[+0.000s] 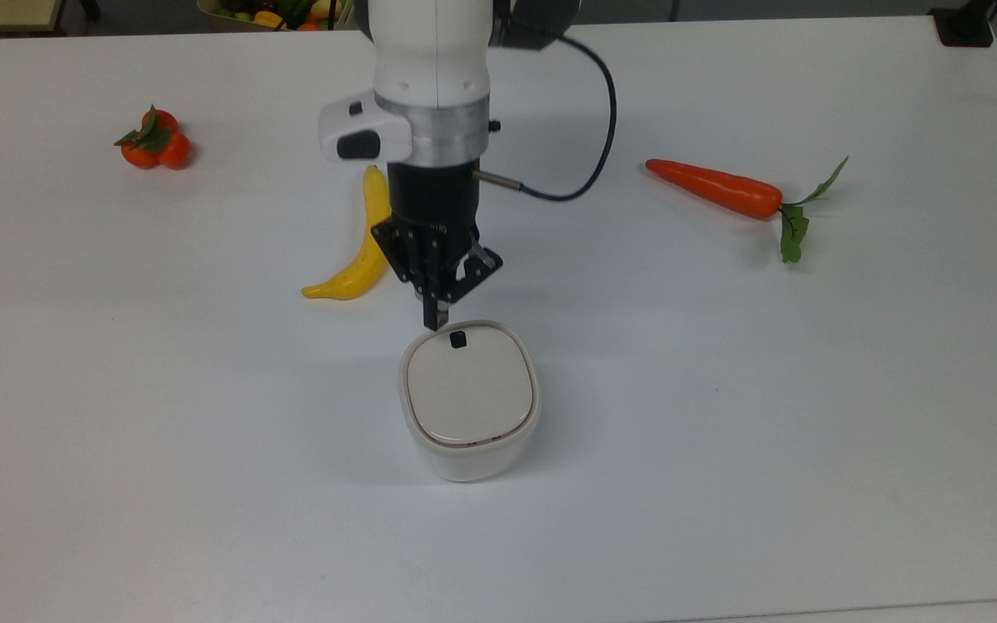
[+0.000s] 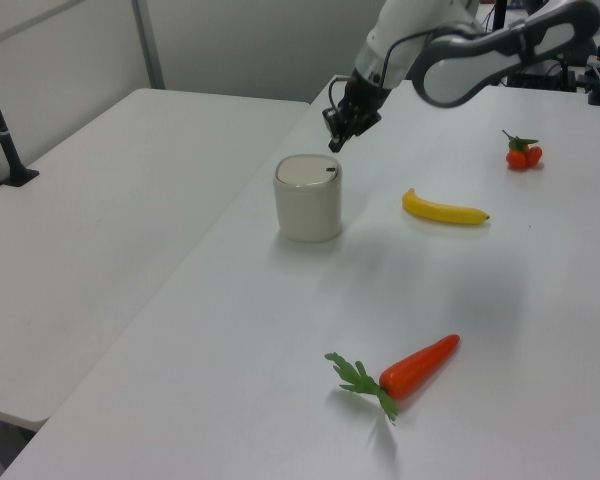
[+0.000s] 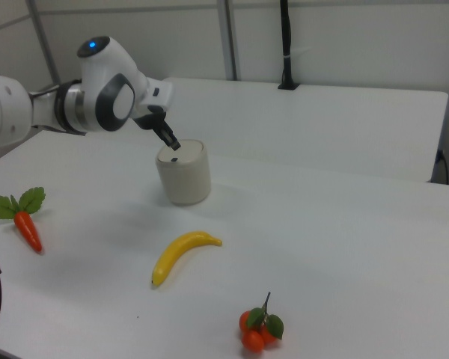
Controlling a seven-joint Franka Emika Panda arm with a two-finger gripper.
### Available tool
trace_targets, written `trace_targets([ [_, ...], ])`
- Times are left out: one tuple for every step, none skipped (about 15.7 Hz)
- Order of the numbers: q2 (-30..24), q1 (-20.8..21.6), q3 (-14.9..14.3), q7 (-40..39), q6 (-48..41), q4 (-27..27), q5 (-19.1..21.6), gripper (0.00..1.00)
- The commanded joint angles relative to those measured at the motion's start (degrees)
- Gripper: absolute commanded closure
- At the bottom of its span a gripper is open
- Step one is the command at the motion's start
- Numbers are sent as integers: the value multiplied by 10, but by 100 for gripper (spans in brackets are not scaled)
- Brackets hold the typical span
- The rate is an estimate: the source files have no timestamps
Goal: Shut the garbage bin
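One container on the table (image 1: 723, 433): the garbage bin (image 1: 470, 450), low centre of the top view, left of centre in the left view (image 2: 308, 205) and upper centre-left in the right view (image 3: 184, 179). Lid (image 1: 469, 385) sits flat in the rim, closed all round; contents hidden under it. Small black latch (image 1: 458, 339) shows on the lid edge nearest the arm.

Gripper (image 1: 434, 322) hangs just above that latch edge, clear of the lid, with a visible gap in the left view (image 2: 332, 143). Fingers pinched together, narrow, holding nothing.

Loose items, all well apart from the bin:
- banana (image 1: 358, 251), left of the gripper in the top view, partly behind the wrist
- carrot (image 1: 719, 189) with green leaves, upper right of the top view
- tomato cluster (image 1: 153, 141), upper left of the top view, bottom centre of the right view (image 3: 257, 330)

Second container: a tray of mixed fruit (image 1: 282, 12), cut off by the top edge of the top view, beyond the table; can't make out individual pieces
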Motion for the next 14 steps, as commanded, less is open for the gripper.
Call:
trace_targets([
  [-60, -7, 11, -34, -78, -16, -10, 99],
  [-74, -7, 11, -42, -104, -16, -9, 99],
  [-90, -7, 11, -51, -132, -15, -8, 99],
  [-103, -7, 11, -62, -157, -15, -2, 97],
  [-115, -7, 10, -70, -182, -15, 2, 92],
  [-125, -7, 10, -77, -204, -15, 5, 83],
  [-135, -7, 10, -83, -226, -15, 9, 74],
  [-145, -7, 10, -83, -248, -15, 14, 53],
  [-154, -5, 10, -83, -271, -15, 20, 23],
  [-164, -3, 10, -81, -294, -16, 24, 0],
  [-175, -1, 10, -83, -313, -16, 25, 0],
  [-184, 0, 10, -84, -328, -20, 25, 0],
  [-196, 0, 10, -85, -339, -26, 25, 0],
  [-210, 0, 9, -89, -346, -34, 26, 0],
])
